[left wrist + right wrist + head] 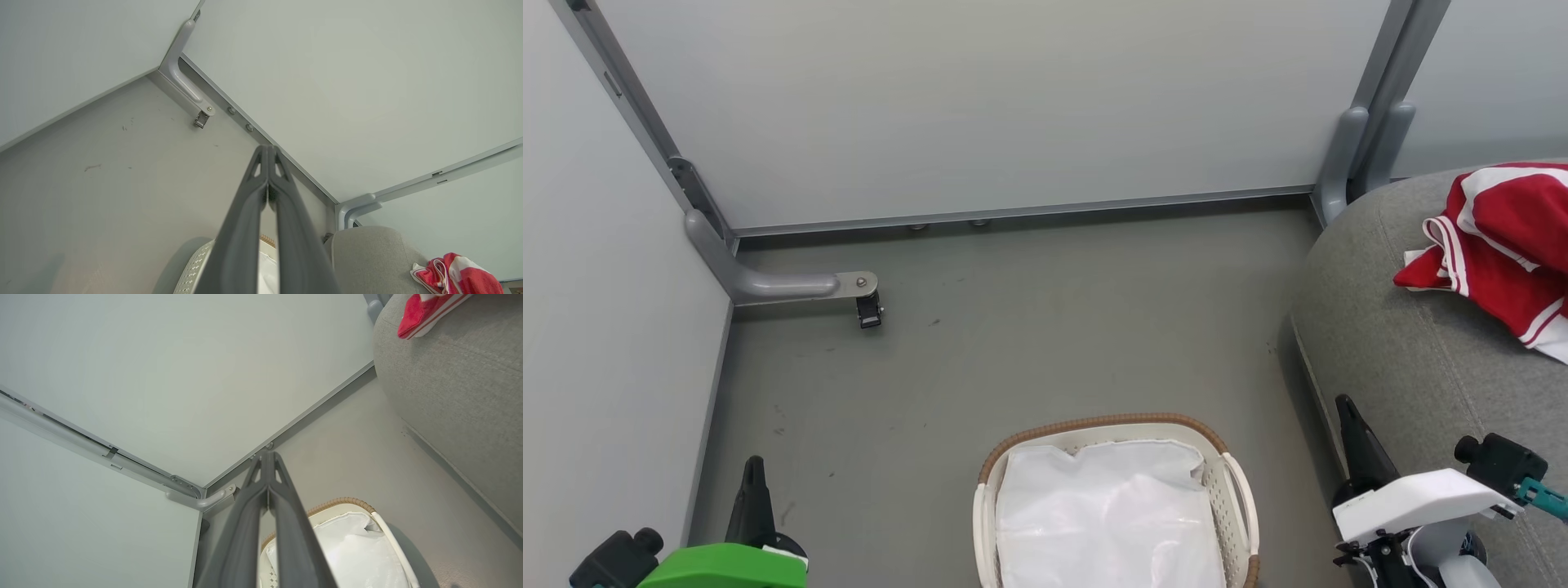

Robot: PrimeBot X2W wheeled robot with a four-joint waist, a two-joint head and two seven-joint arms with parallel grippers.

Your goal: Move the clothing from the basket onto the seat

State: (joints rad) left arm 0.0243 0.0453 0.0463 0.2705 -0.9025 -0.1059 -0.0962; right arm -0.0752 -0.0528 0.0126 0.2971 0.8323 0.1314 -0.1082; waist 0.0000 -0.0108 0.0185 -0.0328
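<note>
Left claw (pixel 755 467): nearest, well to the left of the basket (pixel 1094 423), over bare floor. Its two dark fingers are pressed together with nothing between them, and a green housing sits behind them.
Right claw (pixel 1344 404): to the right of the basket, beside the near edge of the seat. The fingers are likewise closed flat against each other and grip nothing, with a white housing behind.
Basket: oval, with a white perforated wall, a brown woven-look rim and a white loop handle on its right side. It stands on the floor between the two claws and is cut off by the lower edge of the head view.
Liner (pixel 1107 514): a crumpled white sheet lying inside the basket, spread across its bottom and up its walls.
Floor (pixel 1013 343): grey and lightly scuffed, on all sides of the basket.
Seat (pixel 1405 367): a large grey upholstered cushion with a rounded edge, right of the basket and beyond it. It is near the basket, with a strip of floor between them.
Clothing (pixel 1503 237): red fabric with white stripes, bunched on top of the seat, well apart from the basket, beyond it and to its right. It runs off the right edge of the head view.
Bracket (pixel 792 284): a grey metal foot with a small black caster, beyond the basket and to its left.
Panels (pixel 980 106): pale partition walls, farthest, behind the basket and along its left.
</note>
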